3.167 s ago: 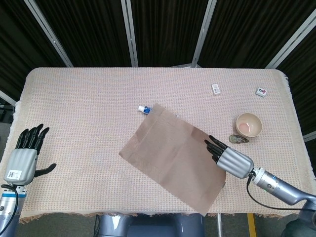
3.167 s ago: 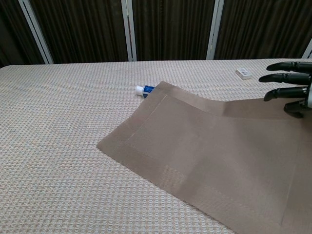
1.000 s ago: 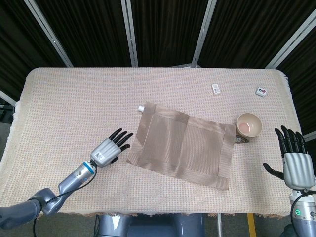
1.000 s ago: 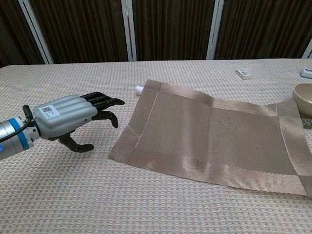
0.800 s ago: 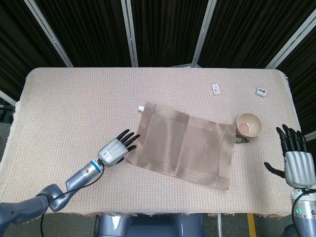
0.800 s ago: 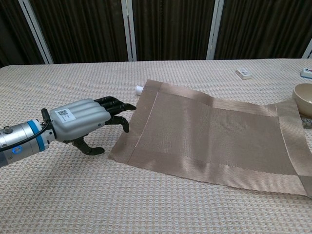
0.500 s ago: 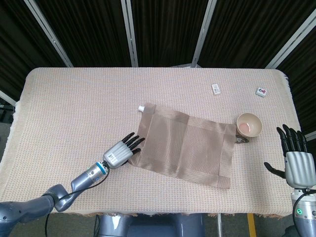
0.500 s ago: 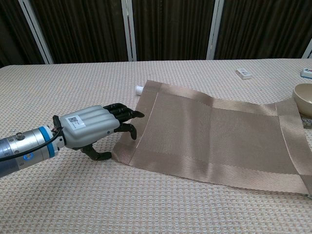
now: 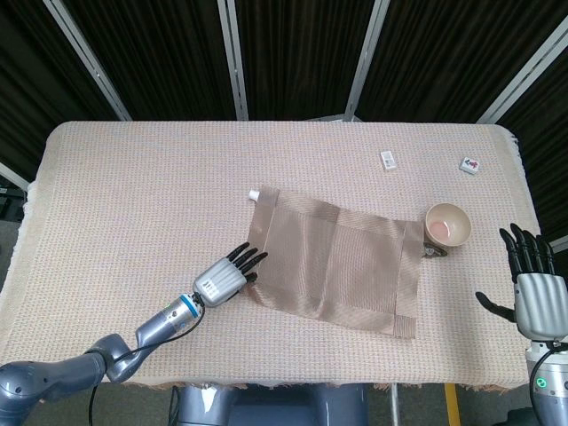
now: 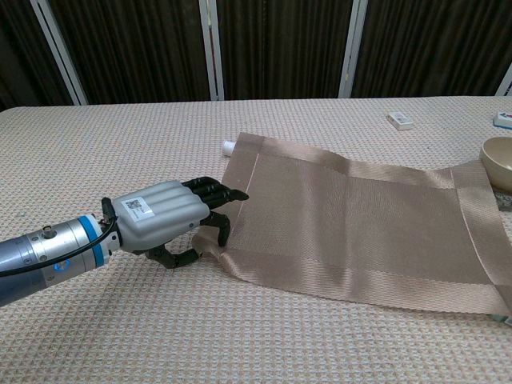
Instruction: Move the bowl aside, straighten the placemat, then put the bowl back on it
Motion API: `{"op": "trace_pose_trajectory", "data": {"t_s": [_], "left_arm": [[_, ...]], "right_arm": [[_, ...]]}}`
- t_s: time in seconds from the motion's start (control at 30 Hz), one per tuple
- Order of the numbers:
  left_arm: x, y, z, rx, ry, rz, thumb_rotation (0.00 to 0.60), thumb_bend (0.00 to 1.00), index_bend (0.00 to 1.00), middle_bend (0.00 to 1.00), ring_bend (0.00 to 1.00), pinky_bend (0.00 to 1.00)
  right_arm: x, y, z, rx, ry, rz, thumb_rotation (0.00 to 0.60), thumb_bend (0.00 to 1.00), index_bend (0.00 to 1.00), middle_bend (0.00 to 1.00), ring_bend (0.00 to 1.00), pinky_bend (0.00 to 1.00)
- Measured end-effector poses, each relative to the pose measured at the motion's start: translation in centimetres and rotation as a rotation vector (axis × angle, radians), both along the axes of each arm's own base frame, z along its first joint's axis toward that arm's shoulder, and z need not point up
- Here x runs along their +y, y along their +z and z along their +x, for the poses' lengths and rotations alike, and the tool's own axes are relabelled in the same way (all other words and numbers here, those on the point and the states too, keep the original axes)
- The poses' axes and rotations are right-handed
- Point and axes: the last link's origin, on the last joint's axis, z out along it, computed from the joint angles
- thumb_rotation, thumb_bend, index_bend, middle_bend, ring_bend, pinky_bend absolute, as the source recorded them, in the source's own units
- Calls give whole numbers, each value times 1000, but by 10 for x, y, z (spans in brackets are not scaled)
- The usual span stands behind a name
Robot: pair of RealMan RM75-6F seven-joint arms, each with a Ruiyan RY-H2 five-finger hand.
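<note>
The brown placemat (image 9: 333, 271) lies askew in the middle of the table, its left end further from me than its right. My left hand (image 9: 226, 280) is at the mat's near left corner. Its fingers (image 10: 220, 194) lie on top of that corner and the thumb curls in at the edge, pinching it. The corner of the placemat (image 10: 352, 224) looks slightly lifted there. The pink bowl (image 9: 446, 224) stands upright on the tablecloth just off the mat's far right corner; the bowl (image 10: 501, 160) is cut by the chest view's right edge. My right hand (image 9: 532, 297) hovers open over the table near its right edge.
A small white-capped tube (image 9: 255, 193) lies at the mat's far left corner. A dark small object (image 9: 432, 251) sits beside the bowl. A white tile (image 9: 388, 159) and a mahjong tile (image 9: 471, 165) lie at the back right.
My left hand slid right onto the mat's near left corner and took hold of it; that corner shifted right. Earlier, the right hand left the mat and withdrew to the table's right edge.
</note>
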Motion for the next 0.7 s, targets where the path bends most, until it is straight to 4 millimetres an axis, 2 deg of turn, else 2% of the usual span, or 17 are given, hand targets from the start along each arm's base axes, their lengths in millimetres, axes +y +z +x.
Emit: {"op": "trace_pose_trajectory", "data": {"t_s": [0.33,0.7], "left_arm": [[-4,-2,9,-80,-3,-4,600,540,641,0,0,0],[-19,2,15,-134,-13,-46,600,547,695,0,0,0]], "right_arm": [[2,2,2,-18,16,1,600,0,0,0,0,0],[5,4,5,-30,34,-3,600,0,0,0,0,0]]}}
